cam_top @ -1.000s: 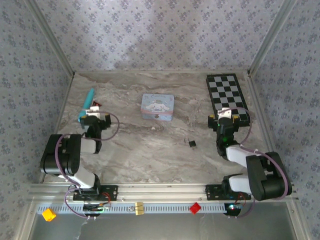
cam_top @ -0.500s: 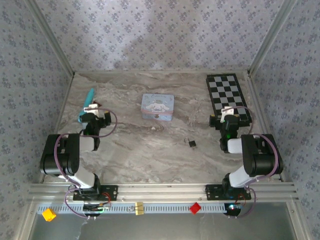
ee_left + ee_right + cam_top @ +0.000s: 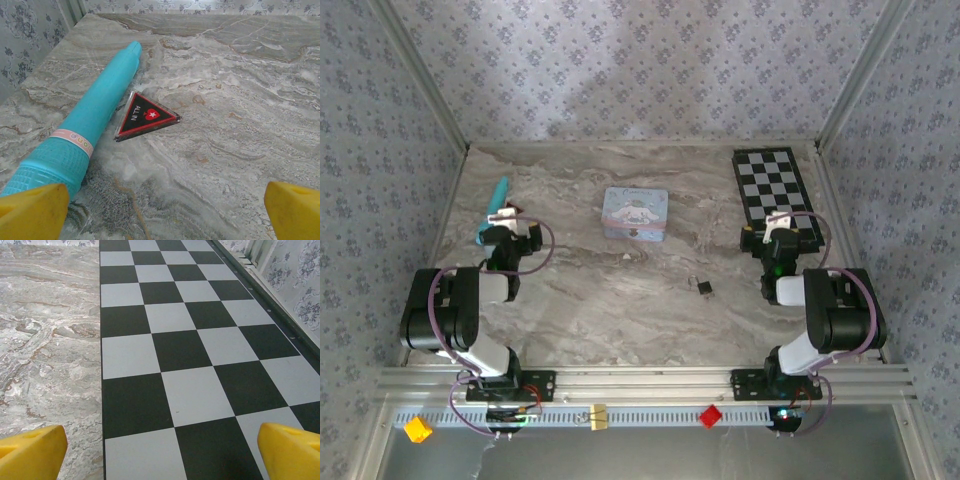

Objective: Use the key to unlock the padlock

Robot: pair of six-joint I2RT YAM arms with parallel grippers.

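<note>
left jaws: wide open, holding nothing; my yellow fingertips (image 3: 35, 210) sit in the two bottom corners of the left wrist view, with bare marble in the gap between them.
left jaws, just ahead: teal tube (image 3: 95, 115) lies flat on the desk (image 3: 240, 110). Its ribbed end is just beside the fingertip in the lower left corner, and its tip points away toward the far left corner of the desk.
beside the tube: black triangular token (image 3: 146, 115) with a red edge, printed "ALL IN", lies flat just right of the tube. I cannot tell if they touch.
right jaws: wide open too, empty; yellow fingertips (image 3: 292, 450) in the bottom corners of the right wrist view.
right jaws, below: chessboard mat (image 3: 180, 340). One fingertip is over the marble at the mat's left edge, the other over the squares.
padlock: padlock (image 3: 704, 287) is a tiny black block on bare marble, between my two arms and nearer the right one. It is well apart from both jaws and nothing touches it.
tin: pale blue cartoon tin (image 3: 635, 213) sits mid-desk, farther back than the padlock and to its left, apart from it.
arms: left arm (image 3: 445, 310) and right arm (image 3: 840, 320) are both folded low near their bases.
</note>
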